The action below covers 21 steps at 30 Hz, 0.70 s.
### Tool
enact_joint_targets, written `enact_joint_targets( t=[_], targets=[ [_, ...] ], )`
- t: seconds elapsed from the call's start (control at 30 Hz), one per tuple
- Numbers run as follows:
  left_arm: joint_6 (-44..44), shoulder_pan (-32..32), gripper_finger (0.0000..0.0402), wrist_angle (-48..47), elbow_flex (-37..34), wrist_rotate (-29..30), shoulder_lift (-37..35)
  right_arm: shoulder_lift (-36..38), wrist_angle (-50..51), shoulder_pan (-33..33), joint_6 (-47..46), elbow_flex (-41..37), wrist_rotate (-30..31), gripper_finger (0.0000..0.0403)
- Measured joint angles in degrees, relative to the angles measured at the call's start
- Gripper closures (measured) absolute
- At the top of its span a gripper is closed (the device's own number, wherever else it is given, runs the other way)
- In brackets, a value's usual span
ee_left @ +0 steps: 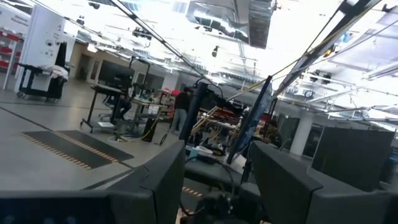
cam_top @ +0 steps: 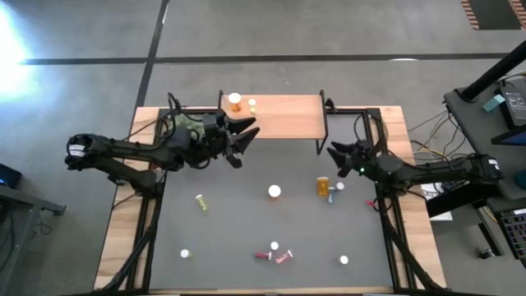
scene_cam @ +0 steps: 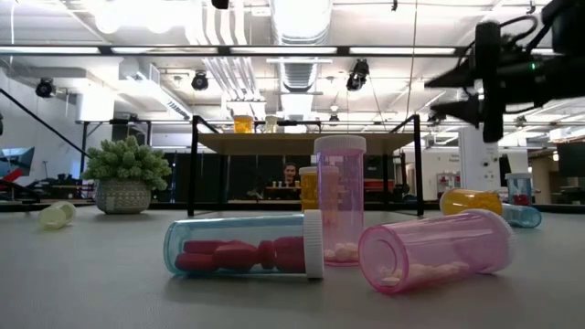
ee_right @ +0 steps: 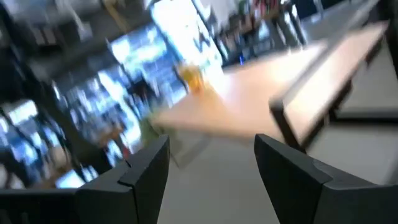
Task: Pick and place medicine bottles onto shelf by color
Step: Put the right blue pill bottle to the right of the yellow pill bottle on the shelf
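Hovering empty with fingers apart, your left gripper [cam_top: 246,131] is sitting just beside the shelf [cam_top: 288,117] holding two bottles; your right gripper [cam_top: 335,154], also spread, is raised, with the orange bottle [cam_top: 323,186] at its 7 o'clock.

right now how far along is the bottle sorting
Early on. Two bottles stand on the shelf: an orange bottle and a small yellowish one. Neither gripper holds anything: the left gripper is open beside the shelf, the right gripper open near its other end. About eleven bottles remain on the table.
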<state>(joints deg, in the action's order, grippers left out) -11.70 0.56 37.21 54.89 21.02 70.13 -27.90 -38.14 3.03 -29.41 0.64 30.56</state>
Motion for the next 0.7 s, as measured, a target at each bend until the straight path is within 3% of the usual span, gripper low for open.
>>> enact_joint_targets(
  t=[0.23,0.43,0.57,0.7],
  targets=[
    [0.0,0.0,0.0233,0.0,-0.1,0.0,0.3,0.0,-14.7,0.0,-4.5,0.0,2.7,0.0179],
    [0.0,-0.1,0.0233,-0.1,-0.1,0.0,0.5,0.0,-15.6,0.0,-8.6,3.7,-4.8,0.0179],
    [0.1,-0.1,0.0233,-0.1,0.0,0.1,0.6,-0.5,-2.7,0.0,-4.6,12.6,-9.2,0.0179],
    [0.3,-0.3,0.0233,-0.2,0.0,0.2,0.6,-2.4,29.3,0.0,-2.7,27.3,-6.5,0.0179]
  ],
)
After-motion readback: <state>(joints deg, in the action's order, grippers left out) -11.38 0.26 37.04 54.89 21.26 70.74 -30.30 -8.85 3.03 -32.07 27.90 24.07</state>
